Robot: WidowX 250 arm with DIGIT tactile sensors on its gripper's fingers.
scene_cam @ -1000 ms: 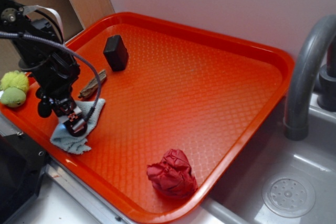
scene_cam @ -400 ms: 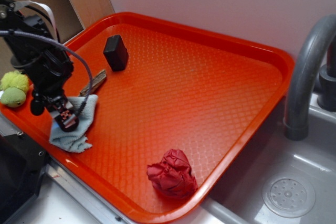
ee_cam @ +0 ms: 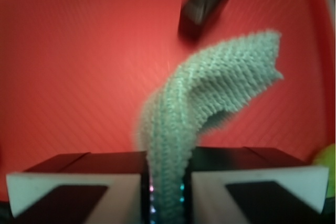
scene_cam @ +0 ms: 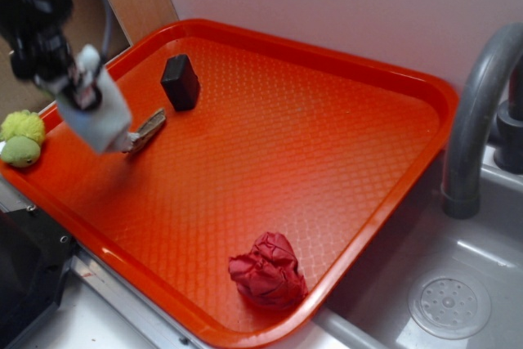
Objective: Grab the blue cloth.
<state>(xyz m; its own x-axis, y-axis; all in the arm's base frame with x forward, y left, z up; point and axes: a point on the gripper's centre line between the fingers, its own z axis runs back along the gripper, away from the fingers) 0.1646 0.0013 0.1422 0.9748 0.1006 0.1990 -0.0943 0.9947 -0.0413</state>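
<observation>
One blue cloth [ee_cam: 189, 124] pinched between jaws, above tray [scene_cam: 327, 161], black block [scene_cam: 180, 82] nearby

One blue cloth [scene_cam: 98, 116], one dark red cloth wad [scene_cam: 268, 270], one black block [scene_cam: 180, 82], one orange tray [scene_cam: 327, 153].

Pale knit blue cloth [ee_cam: 194, 114], orange dimpled tray [scene_cam: 327, 169]

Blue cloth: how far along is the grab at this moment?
Done: the gripper is shut on the blue cloth, which hangs clear above the orange tray. In hand: holding it aloft. Left: apparently nothing; the dark red cloth wad sits untouched.
</observation>
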